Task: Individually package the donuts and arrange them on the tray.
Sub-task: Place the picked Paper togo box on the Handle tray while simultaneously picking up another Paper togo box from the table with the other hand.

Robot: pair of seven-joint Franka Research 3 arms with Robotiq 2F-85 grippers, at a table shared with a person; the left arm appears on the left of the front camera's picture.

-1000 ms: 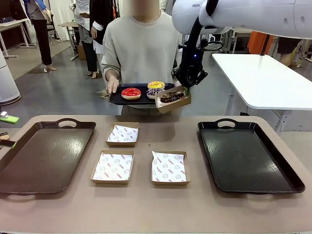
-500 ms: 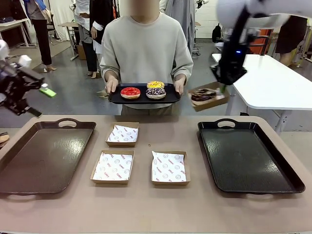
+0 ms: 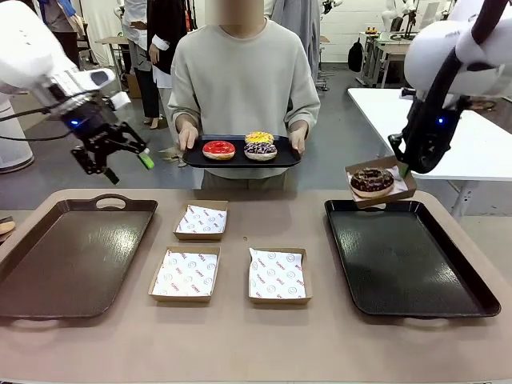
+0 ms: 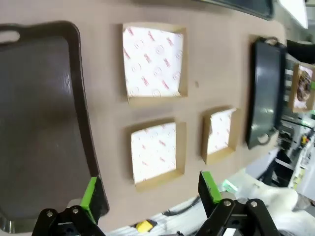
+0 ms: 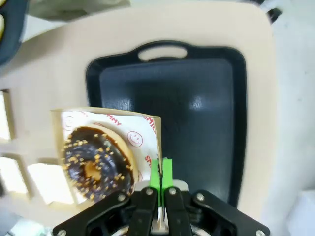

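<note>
My right gripper point(image 3: 404, 168) point(image 5: 161, 173) is shut on the edge of a cardboard box point(image 3: 384, 190) point(image 5: 147, 125). In the box lies the dark chocolate donut point(image 3: 372, 180) point(image 5: 96, 162). It hangs just above the far left corner of the black tray point(image 3: 416, 264) point(image 5: 202, 98). A person at the far side holds a small black tray point(image 3: 240, 160) carrying the red donut point(image 3: 218, 149), the yellow donut point(image 3: 258, 138) and the sprinkled donut point(image 3: 260, 150). Raised at the far left, my left gripper point(image 3: 128, 166) point(image 4: 150, 191) stands open with nothing in it.
Three paper-lined boxes point(image 3: 201, 220) point(image 3: 186, 274) point(image 3: 278, 276) sit mid-table; the left wrist view sees them from above point(image 4: 155, 61) point(image 4: 155, 157) point(image 4: 219, 132). A brown tray point(image 3: 72, 256) point(image 4: 39, 123) lies at the left. A white table point(image 3: 448, 136) stands behind at the right.
My right gripper has carried the boxed chocolate donut from beside the person's tray rightward and down to the black tray. My left arm has swung in from the left and risen.
</note>
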